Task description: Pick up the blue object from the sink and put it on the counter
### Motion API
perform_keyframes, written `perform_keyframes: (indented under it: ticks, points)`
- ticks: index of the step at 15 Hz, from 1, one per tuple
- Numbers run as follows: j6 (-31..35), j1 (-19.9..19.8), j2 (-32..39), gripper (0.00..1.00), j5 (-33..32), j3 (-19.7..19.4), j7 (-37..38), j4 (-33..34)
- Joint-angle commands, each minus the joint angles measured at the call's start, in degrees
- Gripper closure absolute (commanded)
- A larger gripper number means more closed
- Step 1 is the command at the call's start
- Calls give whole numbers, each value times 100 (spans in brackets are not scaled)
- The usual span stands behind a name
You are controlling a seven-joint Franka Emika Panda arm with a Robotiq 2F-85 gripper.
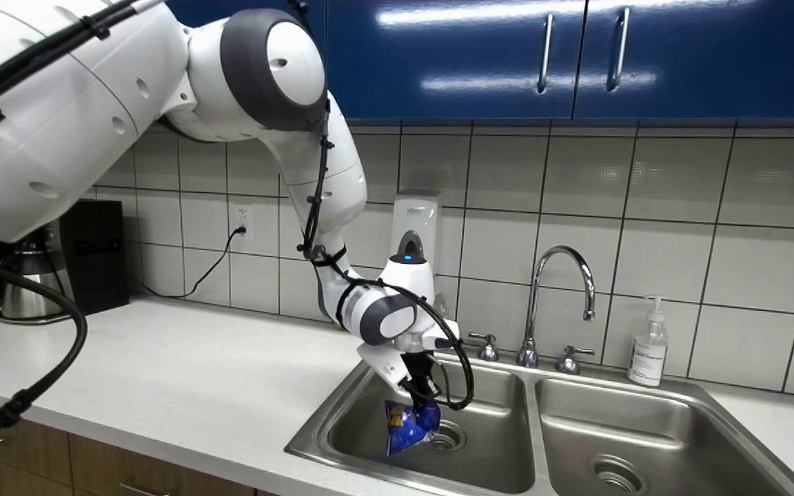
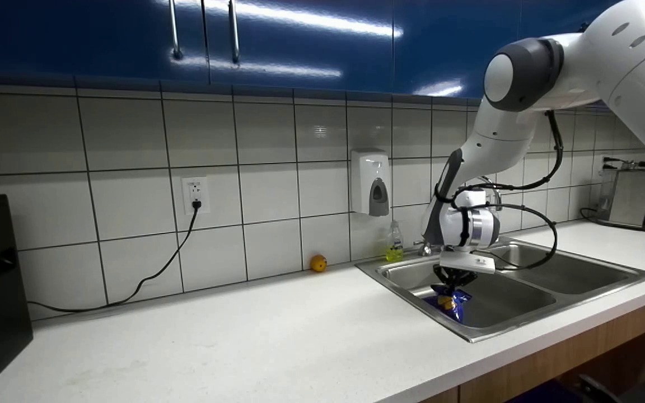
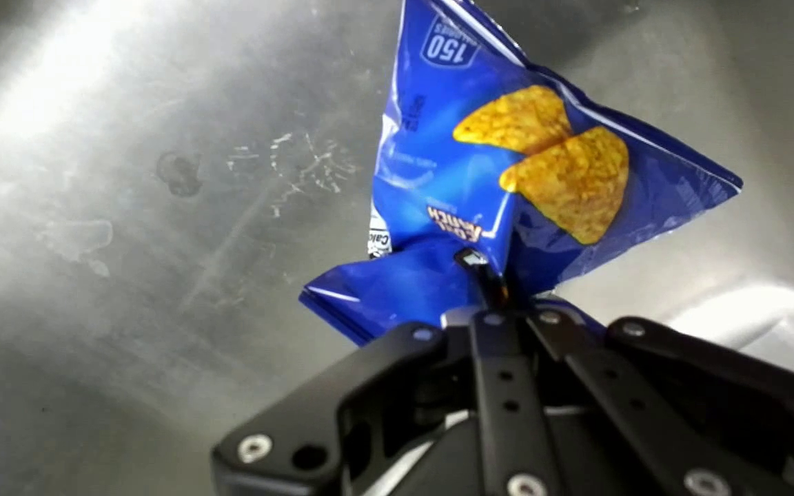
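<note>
The bag (image 3: 486, 193) is glossy blue; in the wrist view two golden-yellow chips (image 3: 569, 179), flecked darker, are printed on it at one o'clock from the black end effector (image 3: 490, 279), with a white-figured badge (image 3: 450, 49) at twelve. The sink (image 1: 537, 434) is silver-grey, the worktop (image 2: 216, 341) white, the arm (image 1: 211, 89) white with dark grey bands. In both exterior views the cabinets (image 1: 452, 52) are shiny deep blue, streaked with white glare, and at six o'clock from them pale grey tiles (image 1: 673, 176) make a grid of dark lines. In an exterior view the round object (image 2: 318, 263) at nine o'clock from the sink is orange, and the liquid (image 2: 394, 255) in the bottle (image 2: 394, 242) at ten is yellow-green.
</note>
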Motion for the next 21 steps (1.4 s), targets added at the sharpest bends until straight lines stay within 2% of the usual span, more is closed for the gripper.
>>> perform_keyframes:
  ticks: [1, 8, 12, 16, 21]
  points:
    - [-133, 28, -806, 100, -248, 7, 158, -523]
    - [-459, 110, -2417, 100, -569, -105, 65, -1513]
    - [-1237, 41, -3425, 100, -672, 27, -329, -2051]
    - [-1905, 237, -4212, 100, -809, 17, -868, -2580]
    - [-2180, 578, -4821, 100, -1354, 64, -1112, -3255]
